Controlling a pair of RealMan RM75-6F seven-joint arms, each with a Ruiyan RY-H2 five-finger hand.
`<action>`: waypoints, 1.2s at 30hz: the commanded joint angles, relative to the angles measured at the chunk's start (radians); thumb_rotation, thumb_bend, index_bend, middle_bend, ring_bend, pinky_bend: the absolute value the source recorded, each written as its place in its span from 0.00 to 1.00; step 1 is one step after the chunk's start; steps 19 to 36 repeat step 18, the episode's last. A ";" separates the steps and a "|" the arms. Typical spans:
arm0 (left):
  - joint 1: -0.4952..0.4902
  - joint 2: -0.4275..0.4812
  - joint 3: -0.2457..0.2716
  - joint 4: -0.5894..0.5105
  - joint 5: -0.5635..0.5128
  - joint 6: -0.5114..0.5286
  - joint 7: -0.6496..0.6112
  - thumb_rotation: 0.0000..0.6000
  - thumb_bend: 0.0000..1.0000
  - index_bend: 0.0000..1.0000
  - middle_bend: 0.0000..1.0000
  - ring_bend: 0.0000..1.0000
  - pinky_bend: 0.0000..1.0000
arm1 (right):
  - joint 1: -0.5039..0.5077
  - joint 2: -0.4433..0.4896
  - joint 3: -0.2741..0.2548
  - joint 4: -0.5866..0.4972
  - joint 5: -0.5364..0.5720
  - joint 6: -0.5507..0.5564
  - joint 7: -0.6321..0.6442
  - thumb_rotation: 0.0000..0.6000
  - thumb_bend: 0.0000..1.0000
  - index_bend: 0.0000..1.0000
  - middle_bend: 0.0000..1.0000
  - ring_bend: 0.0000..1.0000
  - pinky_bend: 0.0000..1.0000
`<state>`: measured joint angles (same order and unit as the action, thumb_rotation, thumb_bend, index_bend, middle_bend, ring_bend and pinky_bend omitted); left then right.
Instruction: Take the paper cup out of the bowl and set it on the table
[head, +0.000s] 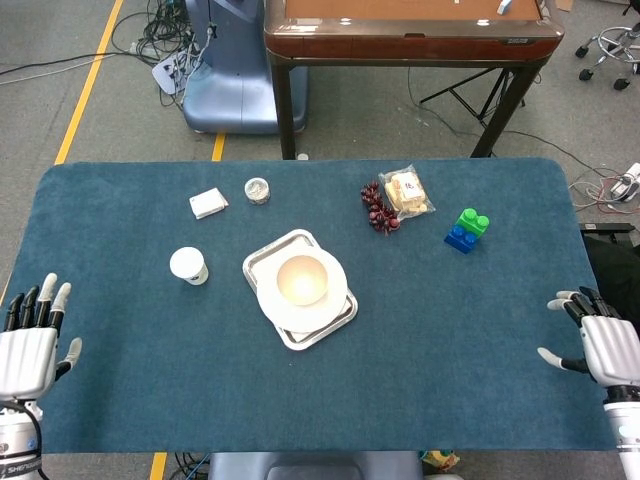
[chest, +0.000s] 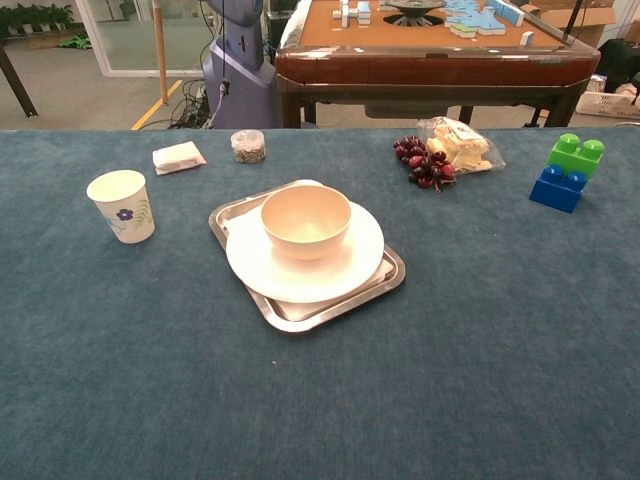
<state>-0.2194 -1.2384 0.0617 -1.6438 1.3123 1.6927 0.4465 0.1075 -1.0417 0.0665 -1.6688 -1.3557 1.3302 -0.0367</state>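
Note:
The white paper cup (head: 188, 265) (chest: 122, 205) stands upright on the blue table cloth, left of the tray, with a small flower print on its side. The cream bowl (head: 301, 279) (chest: 305, 221) sits empty on a white plate (chest: 355, 265) inside a steel tray (head: 262, 252). My left hand (head: 28, 344) hovers at the table's left front edge, fingers spread, holding nothing, far from the cup. At the right front edge my right hand (head: 603, 345) is also spread and empty. The chest view shows neither hand.
At the back lie a white packet (head: 208, 203), a small round tin (head: 257, 189), dark cherries (head: 378, 208) beside a snack bag (head: 407, 192), and a green-and-blue block stack (head: 466, 231). A wooden table (head: 410, 25) stands beyond.

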 joint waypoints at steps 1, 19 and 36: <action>0.035 -0.011 0.012 -0.002 0.019 0.010 -0.021 1.00 0.32 0.07 0.09 0.02 0.07 | 0.000 -0.002 -0.002 -0.002 0.000 0.001 -0.007 1.00 0.00 0.34 0.25 0.12 0.24; 0.078 -0.011 -0.001 0.007 0.053 -0.085 -0.035 1.00 0.32 0.08 0.10 0.04 0.10 | 0.019 -0.012 -0.003 0.005 0.009 -0.033 -0.025 1.00 0.00 0.34 0.25 0.12 0.24; 0.078 -0.011 -0.001 0.007 0.053 -0.085 -0.035 1.00 0.32 0.08 0.10 0.04 0.10 | 0.019 -0.012 -0.003 0.005 0.009 -0.033 -0.025 1.00 0.00 0.34 0.25 0.12 0.24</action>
